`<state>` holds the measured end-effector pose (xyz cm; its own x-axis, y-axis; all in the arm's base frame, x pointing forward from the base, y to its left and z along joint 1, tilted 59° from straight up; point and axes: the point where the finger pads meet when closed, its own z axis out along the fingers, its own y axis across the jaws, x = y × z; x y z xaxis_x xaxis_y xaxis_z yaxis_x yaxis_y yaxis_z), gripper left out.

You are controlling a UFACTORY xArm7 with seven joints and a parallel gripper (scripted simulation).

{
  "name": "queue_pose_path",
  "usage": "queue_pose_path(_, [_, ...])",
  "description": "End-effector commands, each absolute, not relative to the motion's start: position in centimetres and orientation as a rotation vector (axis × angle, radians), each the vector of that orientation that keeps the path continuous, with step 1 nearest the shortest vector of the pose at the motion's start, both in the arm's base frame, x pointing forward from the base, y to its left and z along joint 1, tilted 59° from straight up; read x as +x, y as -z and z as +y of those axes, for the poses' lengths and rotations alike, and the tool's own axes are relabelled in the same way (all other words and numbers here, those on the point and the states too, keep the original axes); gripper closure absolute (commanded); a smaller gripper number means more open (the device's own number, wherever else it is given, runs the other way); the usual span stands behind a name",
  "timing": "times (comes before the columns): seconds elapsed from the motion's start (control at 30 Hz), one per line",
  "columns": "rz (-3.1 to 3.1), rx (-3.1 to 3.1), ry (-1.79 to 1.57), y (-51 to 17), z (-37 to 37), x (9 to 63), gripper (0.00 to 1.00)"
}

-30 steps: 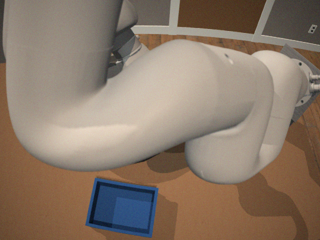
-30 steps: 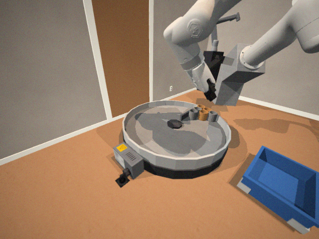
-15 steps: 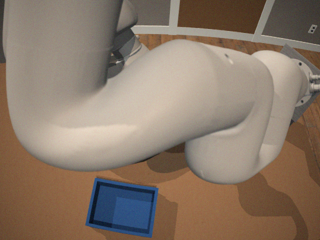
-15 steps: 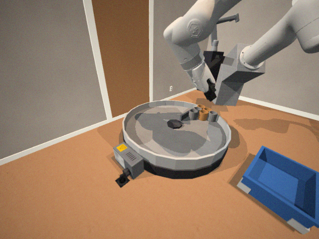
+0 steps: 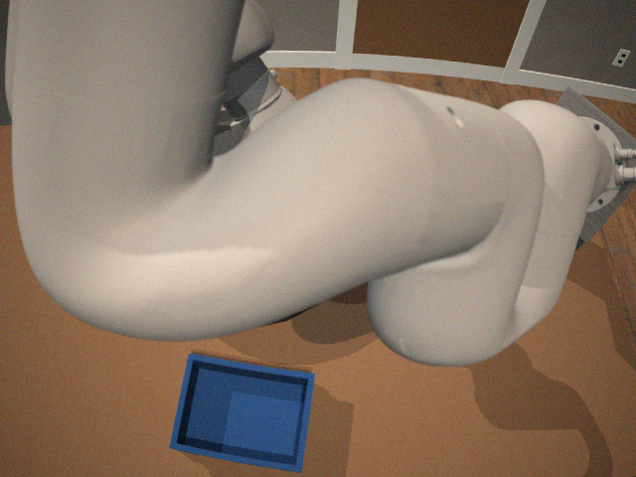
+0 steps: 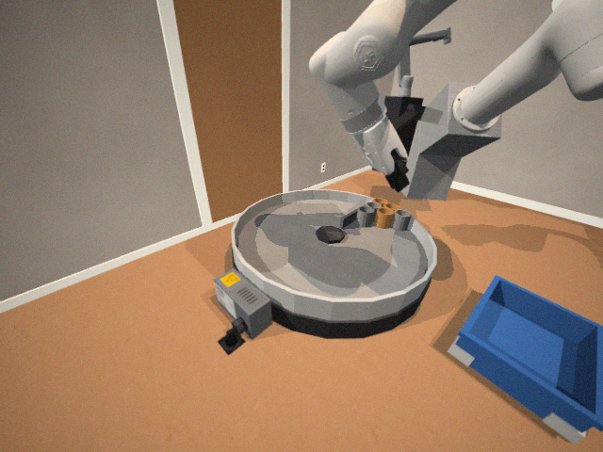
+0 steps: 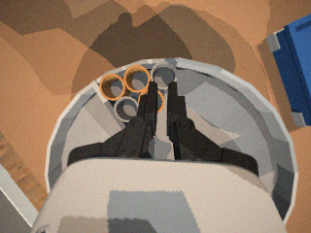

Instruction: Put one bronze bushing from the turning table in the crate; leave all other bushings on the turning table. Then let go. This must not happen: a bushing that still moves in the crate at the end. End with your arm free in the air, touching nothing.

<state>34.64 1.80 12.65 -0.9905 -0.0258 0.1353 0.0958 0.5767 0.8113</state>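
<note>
The grey turning table (image 6: 334, 252) holds a tight cluster of bushings at its far right rim. In the wrist view two bronze bushings (image 7: 113, 86) (image 7: 137, 79) stand side by side, and a third bronze one (image 7: 158, 102) is partly hidden behind my left finger. Grey bushings (image 7: 164, 75) (image 7: 126, 108) touch them. My gripper (image 7: 162, 93) hangs well above this cluster (image 6: 384, 214), fingers close together with nothing between them. It also shows in the exterior view (image 6: 398, 181). The blue crate (image 6: 533, 347) stands empty on the floor to the right of the table.
The arm fills the top view and hides the table; only the crate (image 5: 243, 410) shows below it. A grey control box (image 6: 241, 301) sits at the table's front left. A black hub (image 6: 330, 234) marks the table's centre. A grey block that my own white arm is bolted to stands behind my gripper.
</note>
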Motion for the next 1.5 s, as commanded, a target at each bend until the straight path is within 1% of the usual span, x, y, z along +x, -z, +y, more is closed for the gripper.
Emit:
queue_pose_path(0.0, [-2.673, -0.063, 1.386, -12.7, 1.7, 34.7, 0.9])
queue_pose_path(0.7, [-2.67, -0.068, 1.389, -12.7, 1.7, 34.7, 0.9])
queue_pose_path(0.93, [-2.587, -0.182, 1.455, -12.2, 2.1, 35.3, 0.9])
queue_pose_path(1.17, [-2.377, -0.436, 1.588, -11.0, 3.2, 36.8, 0.9])
queue_pose_path(1.47, [-2.348, -0.466, 1.603, -10.9, 3.3, 37.0, 0.9])
